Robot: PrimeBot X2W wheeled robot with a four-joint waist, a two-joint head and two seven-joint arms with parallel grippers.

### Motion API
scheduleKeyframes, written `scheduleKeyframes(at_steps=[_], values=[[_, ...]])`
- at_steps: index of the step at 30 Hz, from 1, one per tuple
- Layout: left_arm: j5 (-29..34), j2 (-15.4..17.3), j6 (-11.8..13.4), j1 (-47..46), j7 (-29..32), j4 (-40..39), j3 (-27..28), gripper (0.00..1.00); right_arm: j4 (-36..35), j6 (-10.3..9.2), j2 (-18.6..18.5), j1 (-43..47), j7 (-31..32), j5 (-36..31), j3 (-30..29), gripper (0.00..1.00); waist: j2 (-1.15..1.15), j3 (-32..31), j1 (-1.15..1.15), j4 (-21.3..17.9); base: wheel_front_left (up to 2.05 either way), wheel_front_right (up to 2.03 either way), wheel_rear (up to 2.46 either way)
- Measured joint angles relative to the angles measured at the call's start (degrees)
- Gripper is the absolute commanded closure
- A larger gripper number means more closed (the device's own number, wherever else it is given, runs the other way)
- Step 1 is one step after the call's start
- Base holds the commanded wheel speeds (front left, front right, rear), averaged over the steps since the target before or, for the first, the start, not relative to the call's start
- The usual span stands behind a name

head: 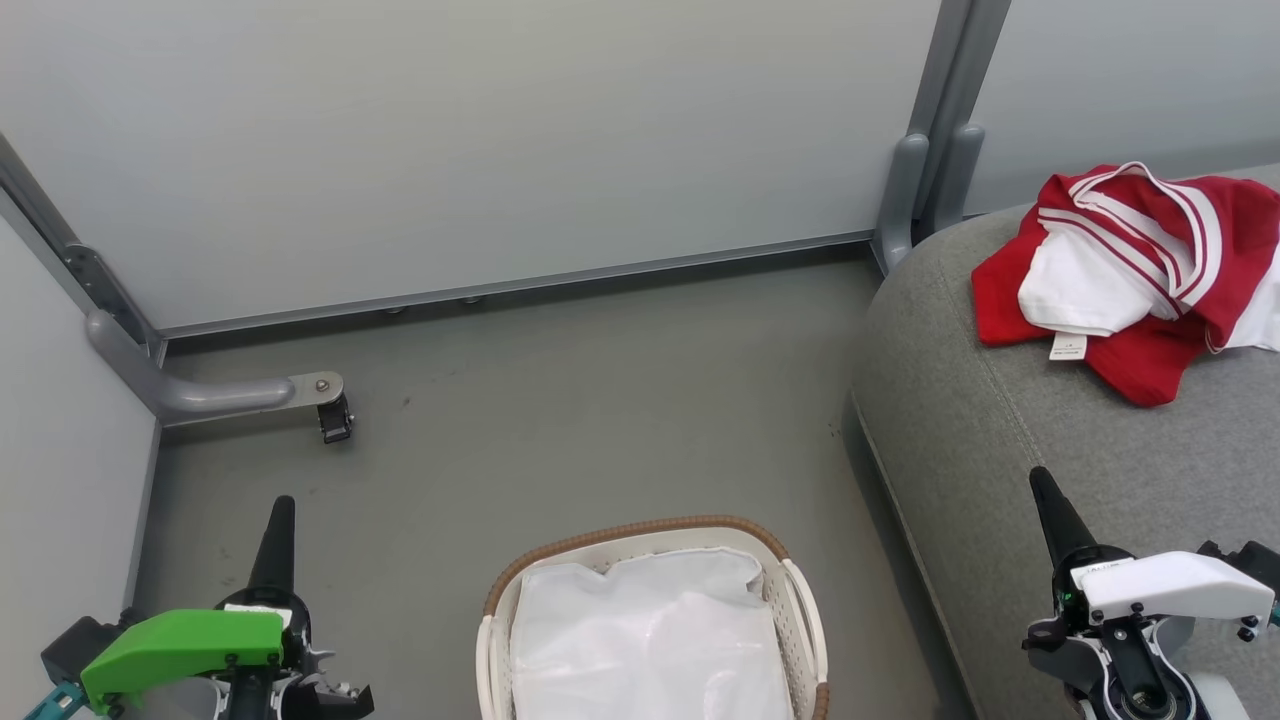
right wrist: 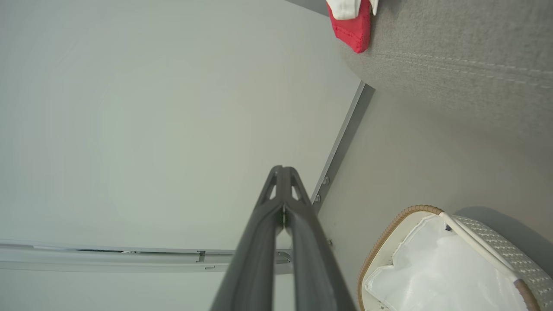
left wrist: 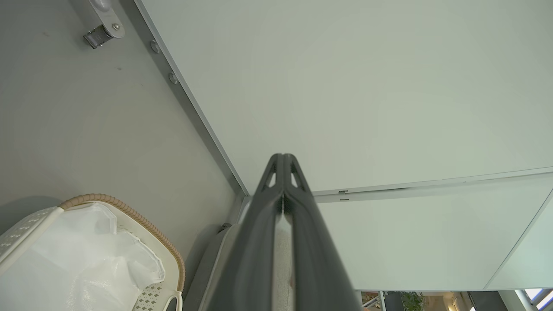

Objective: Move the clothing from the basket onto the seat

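Observation:
The red and white clothing (head: 1130, 270) lies heaped on the grey seat (head: 1000, 440) at the far right; a red corner of the clothing (right wrist: 354, 30) tops the right wrist view. The white basket (head: 800, 600) with its brown rim stands on the floor at the bottom centre, holding just its white liner. The basket (left wrist: 168, 259) is at that view's lower left, and the basket (right wrist: 389, 233) at this view's lower right. My left gripper (head: 283, 505) is shut and empty, left of the basket. My right gripper (head: 1040, 480) is shut and empty, over the seat's front. Shut fingertips: left gripper (left wrist: 283, 157), right gripper (right wrist: 283, 169).
Pale partition walls (head: 450, 150) close the back and left. A grey bracket with a caster (head: 330, 415) sticks out from the left wall's foot. A grey post (head: 935, 130) stands at the seat's back corner. Grey floor (head: 560, 420) lies between basket and wall.

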Motion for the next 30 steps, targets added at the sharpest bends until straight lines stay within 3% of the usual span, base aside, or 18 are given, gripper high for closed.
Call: scheduleKeyframes(at_steps=[30], values=[[-10.9, 0.0, -1.0, -1.5, 3.1, -0.7, 1.8, 1.0, -1.2, -0.02, -0.1, -0.1, 3.2, 12.8, -1.4, 1.0, 0.0, -0.1, 0.0, -0.6, 0.0, 0.0, 0.0]])
